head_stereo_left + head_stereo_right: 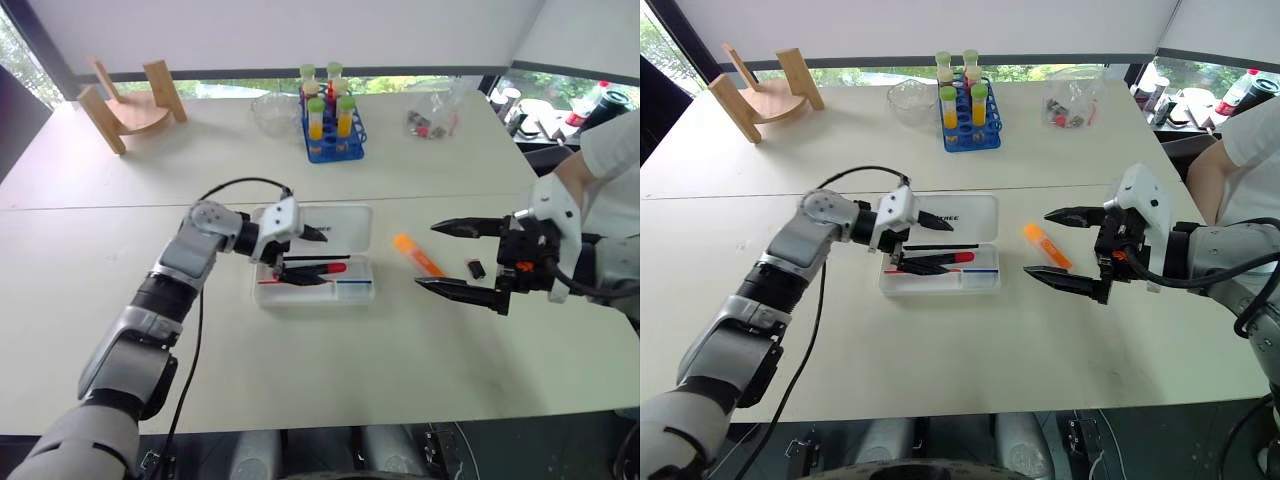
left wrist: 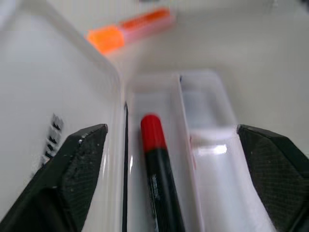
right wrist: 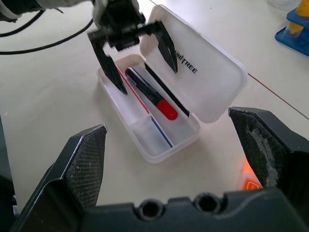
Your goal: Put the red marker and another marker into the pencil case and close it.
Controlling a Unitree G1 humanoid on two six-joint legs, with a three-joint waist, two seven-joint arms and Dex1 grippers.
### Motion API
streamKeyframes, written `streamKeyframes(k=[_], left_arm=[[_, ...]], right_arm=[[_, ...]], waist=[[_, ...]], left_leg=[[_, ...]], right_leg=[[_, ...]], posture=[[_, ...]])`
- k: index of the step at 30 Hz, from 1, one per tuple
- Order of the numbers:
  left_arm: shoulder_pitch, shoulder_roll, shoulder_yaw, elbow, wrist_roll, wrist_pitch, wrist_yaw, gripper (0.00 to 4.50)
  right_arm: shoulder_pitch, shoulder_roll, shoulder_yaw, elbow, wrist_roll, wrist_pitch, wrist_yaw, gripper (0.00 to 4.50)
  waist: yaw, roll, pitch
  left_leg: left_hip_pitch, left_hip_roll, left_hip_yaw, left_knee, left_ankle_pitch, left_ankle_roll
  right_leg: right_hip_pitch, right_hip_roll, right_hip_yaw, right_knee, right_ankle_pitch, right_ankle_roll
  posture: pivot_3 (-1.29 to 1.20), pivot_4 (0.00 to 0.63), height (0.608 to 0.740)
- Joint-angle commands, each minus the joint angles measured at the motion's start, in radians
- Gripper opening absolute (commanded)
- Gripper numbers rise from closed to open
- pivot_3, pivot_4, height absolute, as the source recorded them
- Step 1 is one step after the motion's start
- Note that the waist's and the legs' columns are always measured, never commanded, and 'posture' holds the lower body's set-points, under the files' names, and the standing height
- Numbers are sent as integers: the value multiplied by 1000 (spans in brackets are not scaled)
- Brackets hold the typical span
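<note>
You have the case open at the centre of the left eye frame: a flat white plastic box, its lid laid back flat on the table, black print along the lid's edge, a red and a blue stripe running along the tray. The red marker lies in the tray's long compartment, black body with a bright red end, no finger touching it. Your left gripper sits over the case with its jaws spread wide, one finger above the lid, the other at the tray's near wall, holding nothing. Right of the case, on bare table, lies the orange marker, chunky and bright, slanting down toward the right, apart from the case. A small black piece lies just right of it. Your right gripper hangs at the right of the frame, jaws wide and empty, fingertips pointing left toward the orange marker without touching it.
</note>
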Motion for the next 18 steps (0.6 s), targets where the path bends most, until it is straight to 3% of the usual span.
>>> streamKeyframes(k=[1,8,13,16,18], left_arm=[[77,100,172,-243,-176,154,16,4482],[416,299,481,-531,-349,290,78,4482],[612,329,650,-690,-446,355,163,4482],[664,325,673,-746,-469,363,218,4482],[678,320,674,-760,-472,358,249,4500]], right_arm=[[-41,33,100,109,-127,-59,-49,4500],[-200,170,312,400,-304,-8,-151,4500],[-278,245,423,575,-430,-47,-160,4500],[-307,272,455,657,-473,-64,-146,4500],[-320,283,467,693,-497,-80,-135,3626]], waist=[[-2,1,0],[-21,0,2],[-12,0,3],[-11,0,3],[-12,0,3]], left_leg=[[1,1,0,0,0,0],[2,1,1,1,1,-1],[2,0,1,2,1,-1],[2,0,1,2,1,-1],[2,0,1,4,1,-1]], right_leg=[[0,1,1,1,0,0],[-1,0,2,6,0,-1],[-1,-1,1,6,0,-1],[-1,-2,2,6,0,-1],[1,-2,1,6,0,-1]], posture=[[0,150,740],[0,150,740],[0,150,740],[0,150,740],[0,150,740]])
